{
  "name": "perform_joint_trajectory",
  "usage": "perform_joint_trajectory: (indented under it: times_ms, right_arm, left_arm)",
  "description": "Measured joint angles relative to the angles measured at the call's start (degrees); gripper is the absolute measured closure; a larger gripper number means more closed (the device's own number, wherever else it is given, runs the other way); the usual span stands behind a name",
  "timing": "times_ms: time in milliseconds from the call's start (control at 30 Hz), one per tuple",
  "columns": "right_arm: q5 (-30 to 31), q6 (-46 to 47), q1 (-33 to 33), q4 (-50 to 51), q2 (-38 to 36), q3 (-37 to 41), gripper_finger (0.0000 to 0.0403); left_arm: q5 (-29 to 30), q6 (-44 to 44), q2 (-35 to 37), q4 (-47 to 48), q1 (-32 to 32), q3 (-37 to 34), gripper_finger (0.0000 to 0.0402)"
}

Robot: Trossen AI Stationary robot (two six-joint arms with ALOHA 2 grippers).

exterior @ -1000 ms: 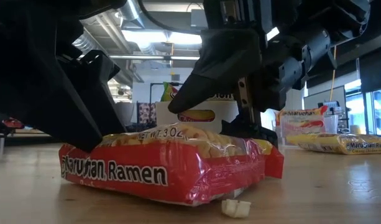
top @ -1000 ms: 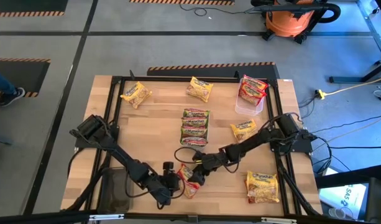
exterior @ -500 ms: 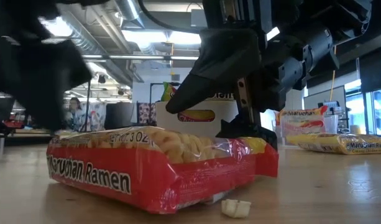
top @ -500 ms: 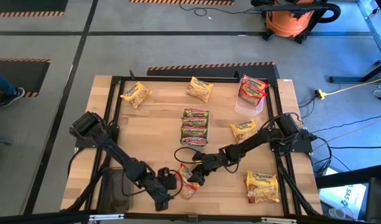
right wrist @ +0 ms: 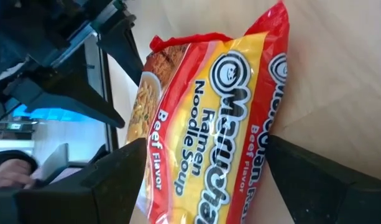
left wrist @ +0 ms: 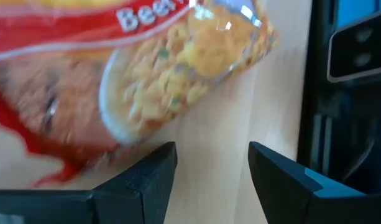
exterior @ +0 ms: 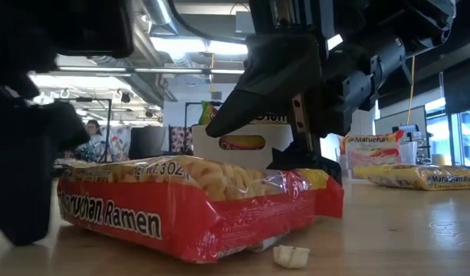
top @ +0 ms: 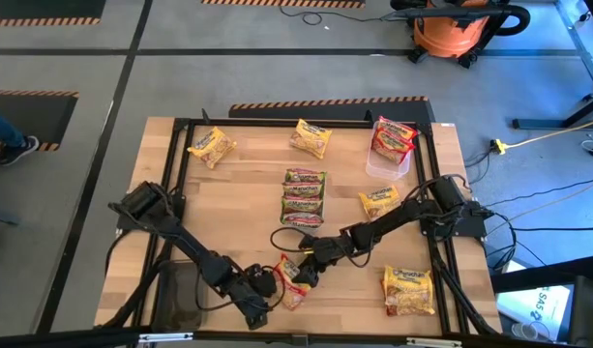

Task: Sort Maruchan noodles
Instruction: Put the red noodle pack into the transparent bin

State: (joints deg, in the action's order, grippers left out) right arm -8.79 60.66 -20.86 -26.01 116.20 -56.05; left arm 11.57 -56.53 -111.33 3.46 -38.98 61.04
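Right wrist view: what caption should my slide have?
Open right end effector straddling a red Beef Flavor Maruchan packet on the table.

Maruchan noodles, scattered on the counter (top: 238,193): flat, crinkly packets. A red beef-flavour packet (top: 294,286) lies flat near the front edge, between the left pincer (top: 268,283) and the right pincer (top: 303,276); its printed face reads "Ramen Noodle Soup". Four green-edged packets (top: 304,197) lie side by side in a column at mid-counter. Yellow packets lie singly at the far left (top: 212,146), far centre (top: 311,137), right of centre (top: 378,201) and front right (top: 409,290). Red packets (top: 393,138) rest stacked in a clear tray (top: 379,168) at the far right
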Motion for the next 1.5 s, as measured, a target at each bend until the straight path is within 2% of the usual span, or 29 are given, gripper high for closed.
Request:
perform_joint_trajectory:
  times_ms: [167,367,467,633,800,1033,1167,1233,1300,1400,1500]
  right_arm:
    - [-0.44,0.40,-0.11,0.10,-0.05,-0.01,0.0079]
    - [-0.28,-1.31,-0.18,-2.17,0.04,0.15,0.0079]
    - [-0.94,-2.31,-0.22,-3.99,0.13,0.10,0.0079]
    - [0.13,-4.83,-0.22,-3.86,0.13,-1.01,0.0082]
    - [0.82,-6.89,-0.18,-3.40,0.13,-1.23,0.0130]
    - [1.74,-10.01,-0.13,-1.51,0.13,-1.30,0.0252]
    - [1.18,-11.74,-0.09,-0.57,-0.59,-1.45,0.0314]
    - [-0.37,-12.85,-0.11,0.97,-1.30,-1.43,0.0320]
    - [-0.87,-14.47,-0.18,3.65,-2.86,-1.41,0.0320]
    - [-0.79,-17.02,-0.18,7.88,-6.09,-1.38,0.0314]
    - [-0.86,-19.75,-0.11,14.16,-10.25,-1.38,0.0290]
  left_arm:
    - [3.77,2.20,-0.71,-1.49,1.08,-0.01,0.0202]
    - [7.53,11.94,-1.07,-3.97,2.31,-0.23,0.0202]
    - [9.81,12.15,-1.11,-3.97,3.49,-0.33,0.0202]
    - [9.93,12.17,-1.09,-4.12,3.86,-0.33,0.0202]
    - [9.77,12.17,-1.07,-4.17,3.89,-0.33,0.0202]
    - [9.74,14.63,-1.00,-4.17,3.81,-0.31,0.0202]
    - [5.06,17.71,0.38,-2.51,3.60,-0.31,0.0202]
    - [3.63,17.75,1.80,-0.58,3.37,-0.22,0.0202]
    - [4.64,17.96,3.58,2.30,2.84,-0.24,0.0202]
    - [9.05,18.61,6.42,7.58,1.23,-0.23,0.0202]
    - [12.20,18.94,7.88,9.85,0.07,-0.15,0.0202]
